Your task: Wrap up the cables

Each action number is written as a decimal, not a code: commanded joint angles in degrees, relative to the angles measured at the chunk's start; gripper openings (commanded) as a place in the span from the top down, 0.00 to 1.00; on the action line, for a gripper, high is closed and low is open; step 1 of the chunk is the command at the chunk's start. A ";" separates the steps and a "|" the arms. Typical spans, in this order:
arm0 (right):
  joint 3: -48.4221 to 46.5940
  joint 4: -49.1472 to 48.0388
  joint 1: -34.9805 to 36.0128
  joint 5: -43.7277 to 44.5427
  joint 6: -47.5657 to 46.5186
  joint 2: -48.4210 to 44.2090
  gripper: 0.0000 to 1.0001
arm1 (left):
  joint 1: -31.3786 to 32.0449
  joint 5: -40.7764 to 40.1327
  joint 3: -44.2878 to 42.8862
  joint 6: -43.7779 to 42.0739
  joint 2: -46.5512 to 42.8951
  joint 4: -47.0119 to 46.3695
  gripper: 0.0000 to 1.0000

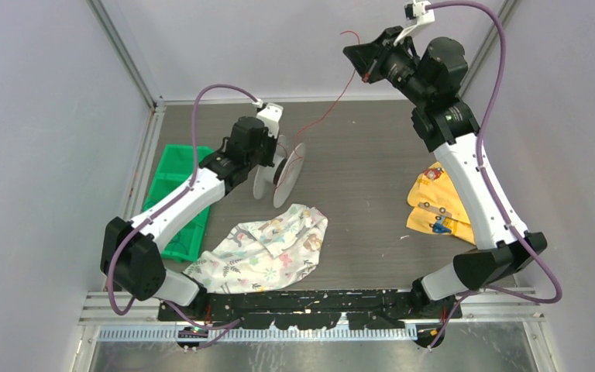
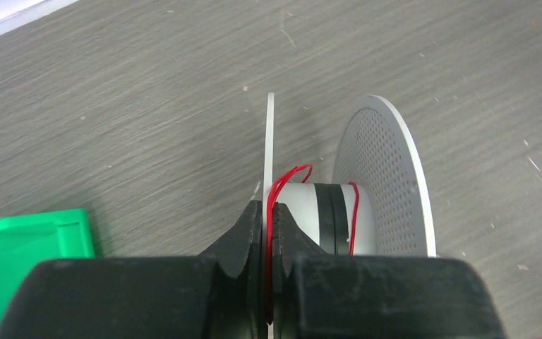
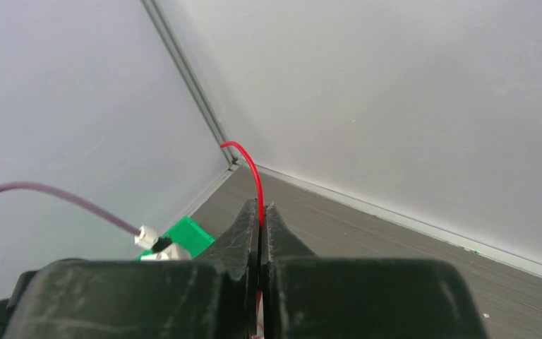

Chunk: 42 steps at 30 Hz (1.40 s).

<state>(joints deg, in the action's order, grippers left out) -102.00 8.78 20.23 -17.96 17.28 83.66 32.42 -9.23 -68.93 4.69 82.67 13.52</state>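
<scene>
Matt plastic, smooth wire, grainy tabletop.
My left fingers [image 2: 243,244] are looking like matt black plastic, slightly pitted. The red wire [image 2: 274,205] is shining smooth against the white plastic spool [image 2: 302,210], its perforated disc reading matt. The table [image 2: 148,106] is showing a dull grey wood-grain finish, and the green bin [image 2: 35,236] is gleaming like glossy plastic.

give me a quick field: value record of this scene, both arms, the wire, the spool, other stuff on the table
left gripper: shut on the near flange of the spool, with red wire also running between its fingers
right gripper: raised near the far wall, shut on the red wire
red wire: a few turns on the spool's hub, then a span up to the right gripper, with the free end curling beyond it
spool: white, flanges upright
table: green bin left, patterned cloth near middle, yellow cloth right
</scene>
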 commanded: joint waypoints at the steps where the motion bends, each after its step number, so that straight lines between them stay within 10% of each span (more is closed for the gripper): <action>1: -4.19 -3.46 -3.06 2.59 3.45 2.54 0.99 | 0.69 10.01 -1.30 -2.29 -2.23 -0.09 1.00; 15: 15.08 -3.59 -16.08 1.16 6.72 5.38 0.99 | -1.14 41.08 -6.62 -8.73 -11.20 13.72 0.99; 23: 30.14 -6.18 -12.87 -1.43 9.71 -0.72 0.99 | -11.39 49.56 -8.32 21.56 -16.06 -15.97 0.99; 28: 37.79 -6.91 -7.36 0.57 9.68 -5.66 0.99 | -20.32 39.09 -11.38 45.49 -12.56 -27.56 1.00; 42: 30.92 9.06 29.96 24.52 -3.32 -4.12 0.99 | -17.76 -10.25 -10.85 48.42 -13.83 -1.90 0.99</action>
<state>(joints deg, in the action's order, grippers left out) -65.49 13.69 43.35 -1.28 18.50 78.61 12.58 -0.36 -78.91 53.17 71.33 5.61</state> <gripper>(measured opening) 0.029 0.043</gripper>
